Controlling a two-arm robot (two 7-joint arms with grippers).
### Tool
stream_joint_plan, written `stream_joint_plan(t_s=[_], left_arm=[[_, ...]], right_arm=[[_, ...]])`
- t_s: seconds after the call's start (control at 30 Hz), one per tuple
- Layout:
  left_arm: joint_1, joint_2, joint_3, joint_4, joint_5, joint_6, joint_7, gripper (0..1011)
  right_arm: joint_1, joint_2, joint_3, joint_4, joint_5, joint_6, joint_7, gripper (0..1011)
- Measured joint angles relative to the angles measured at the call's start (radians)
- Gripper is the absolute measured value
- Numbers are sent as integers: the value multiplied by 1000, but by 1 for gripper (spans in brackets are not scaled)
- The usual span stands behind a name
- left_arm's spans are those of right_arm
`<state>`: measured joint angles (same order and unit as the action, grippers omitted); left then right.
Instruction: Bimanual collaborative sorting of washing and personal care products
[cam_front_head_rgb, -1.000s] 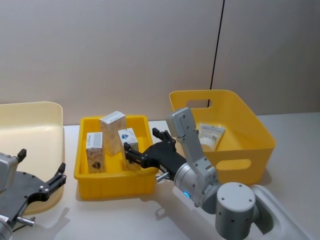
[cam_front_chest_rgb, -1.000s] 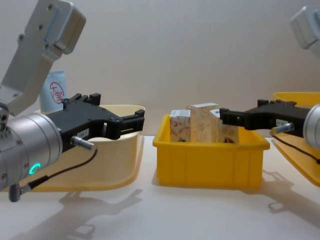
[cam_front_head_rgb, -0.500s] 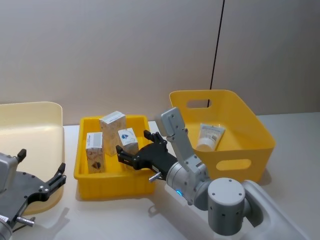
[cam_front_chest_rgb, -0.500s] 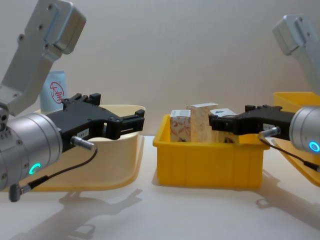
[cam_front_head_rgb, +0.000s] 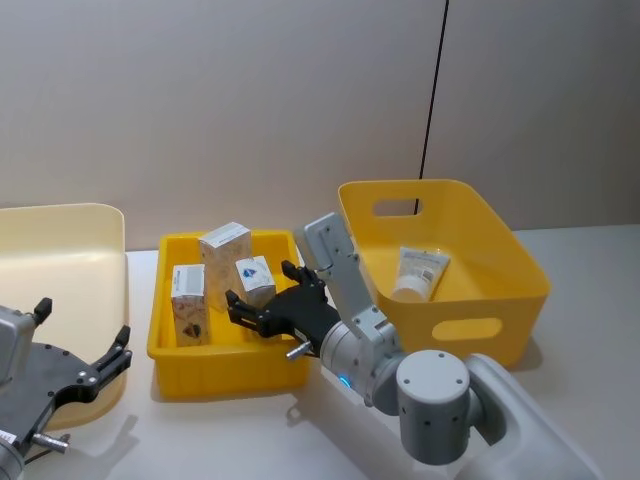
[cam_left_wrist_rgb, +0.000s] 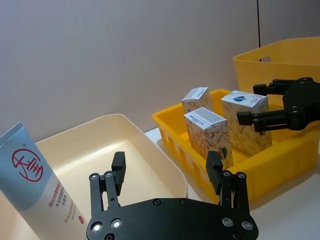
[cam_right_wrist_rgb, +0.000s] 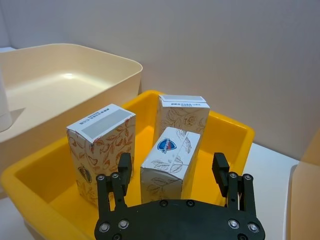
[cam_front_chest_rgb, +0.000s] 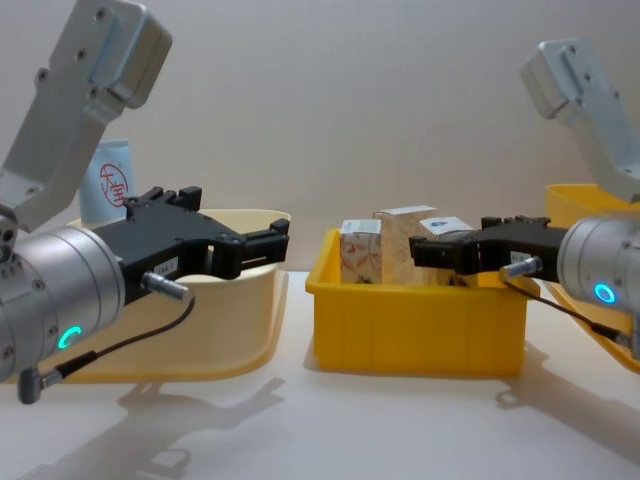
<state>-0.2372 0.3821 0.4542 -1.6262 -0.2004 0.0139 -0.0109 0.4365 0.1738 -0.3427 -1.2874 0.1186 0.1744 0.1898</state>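
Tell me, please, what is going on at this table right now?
The robot is sorting care products. Its right tool is open and reaching into the small yellow tray, straddling the blue-logo carton without gripping it yet. Two other cartons stand in that tray. The left tool hangs open by the cream bin, which holds a pale-blue tube. Another tube lies in the big yellow bin.

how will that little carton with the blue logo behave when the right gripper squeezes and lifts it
The carton with the blue logo looks like thin card, so it probably dents under a hard squeeze and is likely light. It already leans, so a nudge from the open right gripper may tip it against the neighbouring cartons in the yellow tray.
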Motion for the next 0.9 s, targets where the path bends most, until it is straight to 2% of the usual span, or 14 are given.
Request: stream_joint_plan(t_s=[0.2, 0.4, 0.73, 0.77, 0.8, 0.9], left_arm=[[0, 0, 0, 0, 0, 0, 0, 1003], [0, 0, 0, 0, 0, 0, 0, 1003], [0, 0, 0, 0, 0, 0, 0, 1003], [0, 0, 0, 0, 0, 0, 0, 1003], [0, 0, 0, 0, 0, 0, 0, 1003], [0, 0, 0, 0, 0, 0, 0, 1003]], right_arm=[[10, -11, -3, 16, -14, 4, -12, 987], [16, -17, -5, 25, -22, 7, -19, 866], [21, -22, -6, 32, -29, 9, -25, 560], [21, -23, -6, 33, -30, 9, -25, 504], [22, -23, -6, 33, -30, 9, -25, 504], [22, -23, -5, 33, -31, 9, -25, 417]])
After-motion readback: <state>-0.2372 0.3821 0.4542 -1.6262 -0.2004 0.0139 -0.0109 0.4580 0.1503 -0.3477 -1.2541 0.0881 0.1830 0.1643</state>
